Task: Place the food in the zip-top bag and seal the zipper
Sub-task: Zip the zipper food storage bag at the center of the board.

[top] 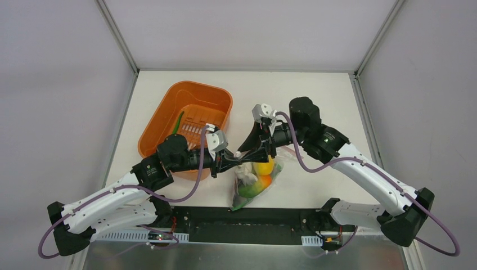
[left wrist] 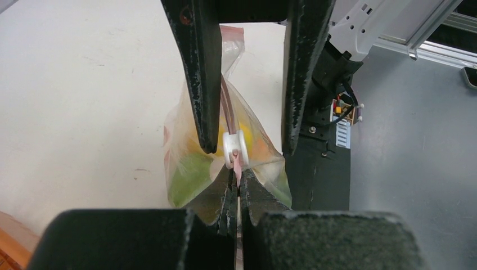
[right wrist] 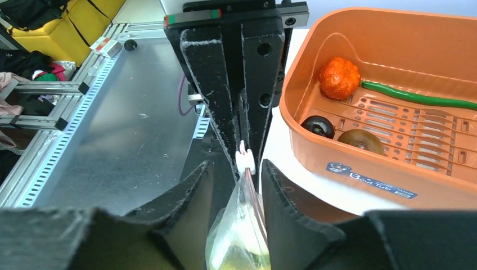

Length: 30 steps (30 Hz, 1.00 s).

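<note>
Left claw: clenched on the pink zipper, pinching the strip just beneath the white slider.
Right claw: released; its two fingers stand on either side of the slider, one finger close against it, the other apart from it. It holds nothing.
Bag: clear plastic, hanging below the two claws near the front edge of the table, between the arms. Its top edge is held up by the left claw.
Food in the bag: a yellow fruit, an orange one and a green one show through the plastic.
Basket: orange, on the table to the left of the bag and apart from it.
Food in the basket: a long green pod, a rough orange fruit touching the pod's end, a dark round fruit and a brown round fruit side by side near the front wall.
Zipper state: whether the mouth is closed along its whole length cannot be told.
</note>
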### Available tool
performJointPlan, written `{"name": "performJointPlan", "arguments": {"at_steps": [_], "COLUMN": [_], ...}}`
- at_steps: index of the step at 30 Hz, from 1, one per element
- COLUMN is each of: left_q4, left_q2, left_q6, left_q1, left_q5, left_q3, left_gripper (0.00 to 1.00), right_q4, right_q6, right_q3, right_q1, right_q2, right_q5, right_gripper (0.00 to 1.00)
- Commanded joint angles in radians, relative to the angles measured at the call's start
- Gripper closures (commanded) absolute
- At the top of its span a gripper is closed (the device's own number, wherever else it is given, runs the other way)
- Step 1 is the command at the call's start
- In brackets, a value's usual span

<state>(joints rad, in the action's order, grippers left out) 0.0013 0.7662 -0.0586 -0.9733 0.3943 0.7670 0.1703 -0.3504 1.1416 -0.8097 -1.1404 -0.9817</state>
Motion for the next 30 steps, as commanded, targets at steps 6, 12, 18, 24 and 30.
{"name": "performJointPlan", "arguments": {"at_steps": [6,12,18,24,30], "left_q4": [0.050,0.066,0.125,0.170,0.096], "left_q2": [-0.009,-0.016,-0.021,-0.003,-0.049], "left_q6": [0.022,0.007,-0.021,-0.045,-0.014], "left_q1": [0.003,0.003,0.004,0.002,0.003], "left_q5": [0.030,0.010,0.018,0.040,-0.030], "left_q3": [0.062,0.052,0.039,0.031,0.016], "left_gripper": [1.00,0.63,0.52,0.85,1.00], "right_q4": [-0.101,-0.189,-0.242,-0.298,-0.258], "right_q6": [-0.001,0.043,0.075,0.115,0.093], "right_q3": [0.022,-0.036,-0.070,-0.092,-0.109], "right_q1": [-0.009,-0.009,-0.009,-0.009,-0.009], "right_q2": [-0.012,0.035,0.055,0.069,0.105], "right_q5": [-0.046,-0.009,0.025,0.031,0.094], "right_gripper": [0.91,1.00,1.00,1.00,1.00]}}
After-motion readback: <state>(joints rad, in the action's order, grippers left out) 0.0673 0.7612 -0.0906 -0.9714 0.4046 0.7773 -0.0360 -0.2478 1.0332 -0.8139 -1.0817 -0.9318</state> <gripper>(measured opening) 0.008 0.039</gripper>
